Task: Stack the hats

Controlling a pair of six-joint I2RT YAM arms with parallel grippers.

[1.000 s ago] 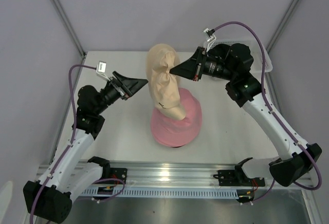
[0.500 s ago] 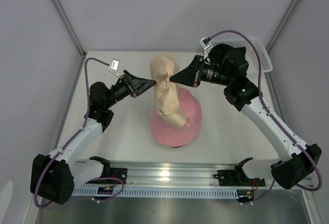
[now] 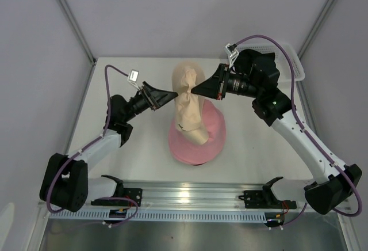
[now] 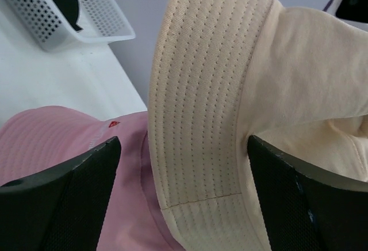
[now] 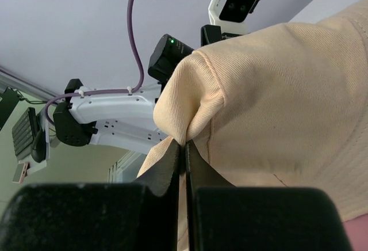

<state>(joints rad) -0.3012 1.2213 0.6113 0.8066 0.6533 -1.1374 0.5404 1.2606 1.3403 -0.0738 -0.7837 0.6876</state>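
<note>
Pink hat (image 3: 198, 147) sits flat on the worktop (image 3: 144, 153), near the front rail, mid-width. Beige hat (image 3: 188, 110) hangs above it, stretched tall, its lower end over the pink crown; cannot tell whether they touch. Right hand (image 3: 194, 91) comes in from the right, pinched tight on a fold of the beige fabric near the top. Left hand (image 3: 173, 95) faces it from the left, fingers spread wide, the stitched beige brim between them, not clamped. Far right corner: white mesh basket (image 4: 34, 9), something black inside.
</note>
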